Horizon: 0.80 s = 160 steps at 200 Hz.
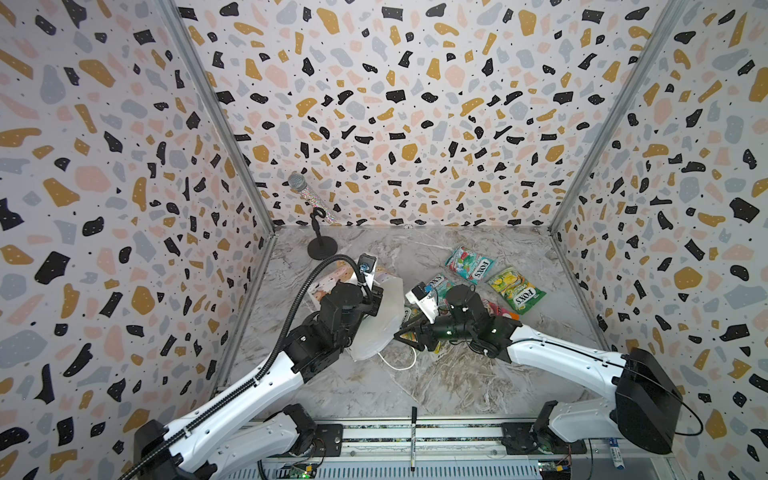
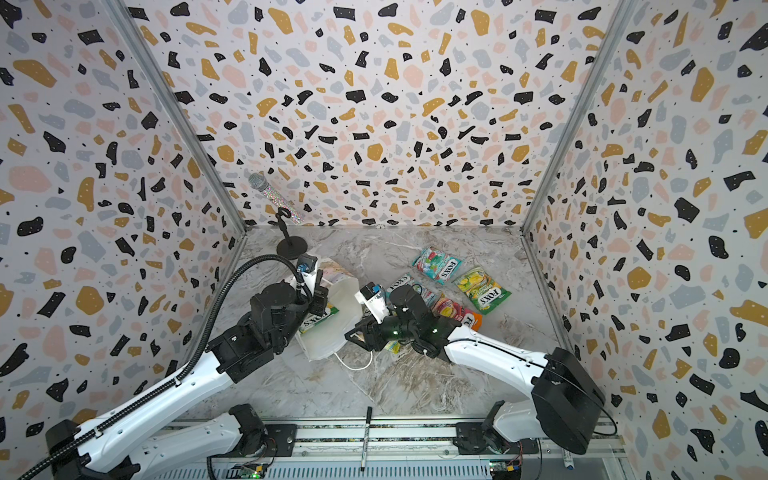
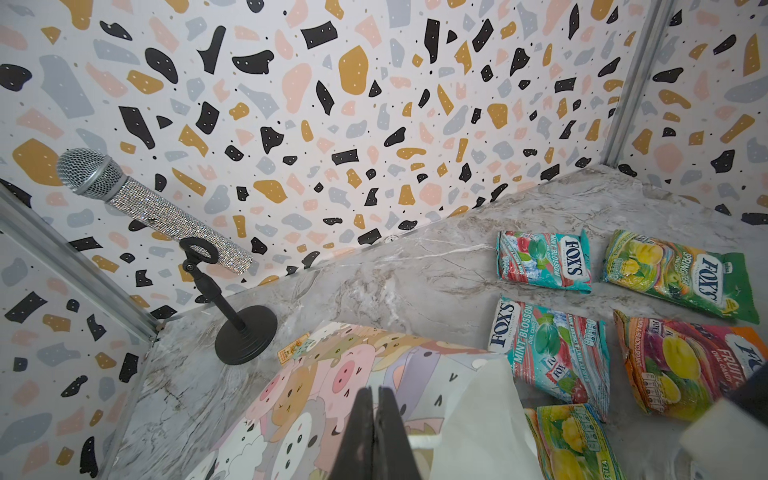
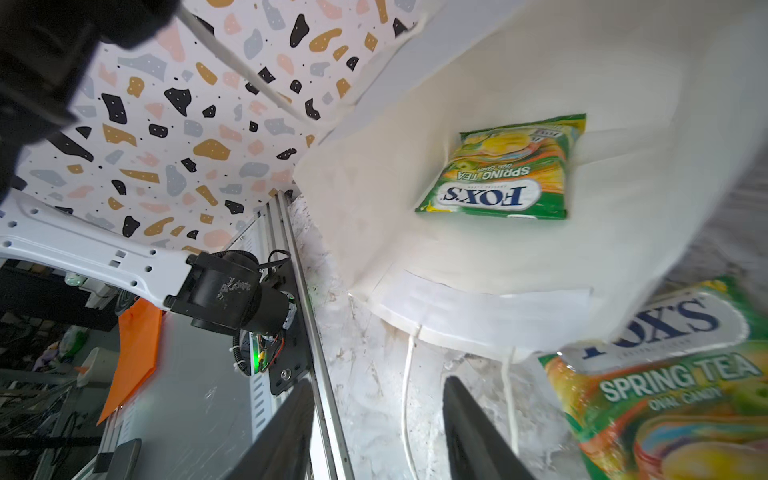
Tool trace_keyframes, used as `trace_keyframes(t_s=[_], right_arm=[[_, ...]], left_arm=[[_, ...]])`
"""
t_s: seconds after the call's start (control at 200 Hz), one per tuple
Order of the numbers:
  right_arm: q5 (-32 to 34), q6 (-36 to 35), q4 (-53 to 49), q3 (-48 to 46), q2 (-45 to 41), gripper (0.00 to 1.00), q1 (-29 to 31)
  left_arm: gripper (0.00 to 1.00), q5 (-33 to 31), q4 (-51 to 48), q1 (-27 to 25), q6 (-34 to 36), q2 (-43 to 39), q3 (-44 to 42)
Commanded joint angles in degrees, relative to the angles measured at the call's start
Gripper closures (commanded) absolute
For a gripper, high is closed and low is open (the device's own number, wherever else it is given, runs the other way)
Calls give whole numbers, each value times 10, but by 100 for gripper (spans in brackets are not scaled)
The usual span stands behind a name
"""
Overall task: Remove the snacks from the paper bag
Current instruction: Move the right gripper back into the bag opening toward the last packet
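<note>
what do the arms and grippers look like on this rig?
Both arms have white shells and black joints. The left arm carries a black corrugated conduit. The right arm has a bulky black base housing. On the left gripper and right gripper, the fingers are flat, black and tapered.

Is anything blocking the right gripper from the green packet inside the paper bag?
Nothing visible. The mouth of the paper bag faces the right gripper, whose jaws stand open outside it; the green packet lies inside. A second packet lies outside, aside.
</note>
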Motion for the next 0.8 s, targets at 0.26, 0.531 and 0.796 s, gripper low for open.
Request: trace_keyframes(t_s=[0.26,0.531,0.796], right_arm=[[-19,67,69,66,111,55,40],[-9,102,50,130,204,58,49],[66,112,-53,208,274,57,47]], left_arm=[[100,-13,35,2,-11,-6,-1],[100,-15,36,2,-15,-11,-2],[100,-2,43,2,-18,-21,-6]])
